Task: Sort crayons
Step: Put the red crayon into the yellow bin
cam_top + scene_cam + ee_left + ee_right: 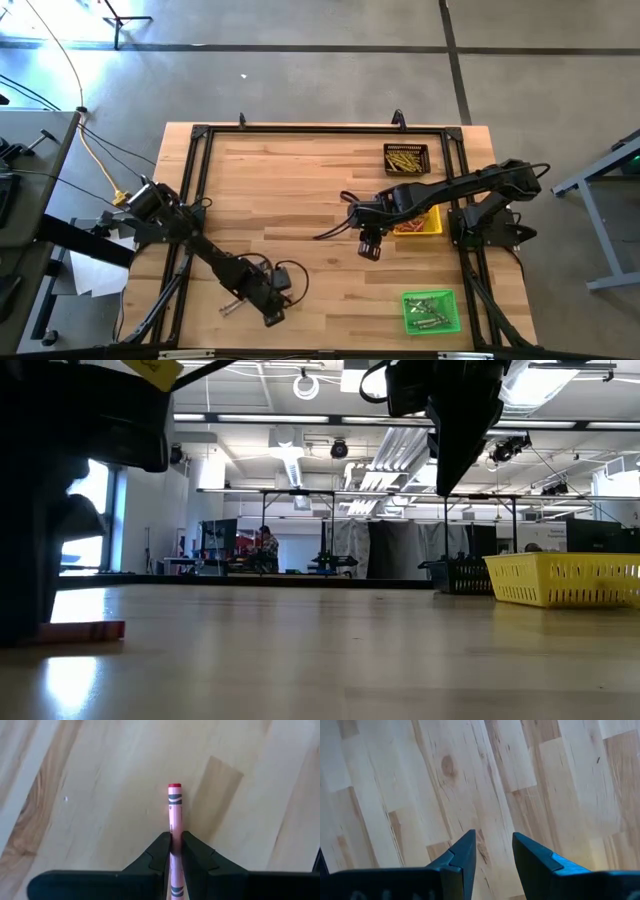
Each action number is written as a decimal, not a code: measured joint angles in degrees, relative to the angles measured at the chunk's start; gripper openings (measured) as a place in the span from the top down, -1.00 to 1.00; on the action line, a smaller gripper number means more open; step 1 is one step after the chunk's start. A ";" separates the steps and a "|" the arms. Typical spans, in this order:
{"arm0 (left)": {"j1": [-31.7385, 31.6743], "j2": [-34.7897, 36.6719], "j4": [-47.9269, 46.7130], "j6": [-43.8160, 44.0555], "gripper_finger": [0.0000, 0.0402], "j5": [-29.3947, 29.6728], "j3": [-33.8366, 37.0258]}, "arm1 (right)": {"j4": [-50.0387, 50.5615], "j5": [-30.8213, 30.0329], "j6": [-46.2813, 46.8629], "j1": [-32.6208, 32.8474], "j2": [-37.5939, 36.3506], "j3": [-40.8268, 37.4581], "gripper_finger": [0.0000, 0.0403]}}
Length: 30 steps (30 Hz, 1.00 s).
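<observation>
At the table's (300,210) near left, the left claw (172,851) pinches a pink crayon (174,810), its lower end hidden; the right claw (493,851) gapes, holding nothing.

Even, fairly bright light falls on the wooden surface (300,200) from overhead; seen from above, shadows under the arms are short and soft; a pale bluish glare washes the floor at the upper left corner. In the low view, ceiling strip lights (270,418) burn white and a window at the left blows out; its glow pools as a bright reflection on the near surface; the dark shapes close to the lens are blurred silhouettes. Both wrist views are evenly lit; the pink crayon (174,810) is sharp at its tip, softer near the lens; the wood grain under the right arm looks crisp.
</observation>
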<state>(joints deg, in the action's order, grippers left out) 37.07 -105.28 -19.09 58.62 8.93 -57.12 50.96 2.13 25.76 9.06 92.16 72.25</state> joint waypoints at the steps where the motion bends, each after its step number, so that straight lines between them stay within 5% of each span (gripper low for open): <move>1: -0.22 -0.32 0.01 1.40 0.85 0.02 -0.04 | 0.01 -0.02 0.45 0.00 0.00 0.00 0.43; 12: -3.27 -0.87 2.77 3.83 0.99 4.49 0.04 | 0.06 2.71 3.86 -0.40 -0.59 0.00 0.43; 22: -7.02 2.10 5.04 -4.06 1.00 8.04 0.28 | -1.05 5.32 6.65 -1.10 -11.32 1.73 0.43; 26: -9.74 4.70 5.11 -12.28 1.00 11.12 0.22 | -1.60 0.44 8.57 -0.76 -16.17 5.18 0.43; 30: -14.46 8.21 5.37 -17.55 1.00 16.73 0.19 | -1.56 -10.97 12.99 0.07 -18.75 8.10 0.43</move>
<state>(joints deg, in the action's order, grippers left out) 22.60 -97.07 -13.73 41.07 25.66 -56.93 49.40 -8.84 38.75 9.13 73.41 80.35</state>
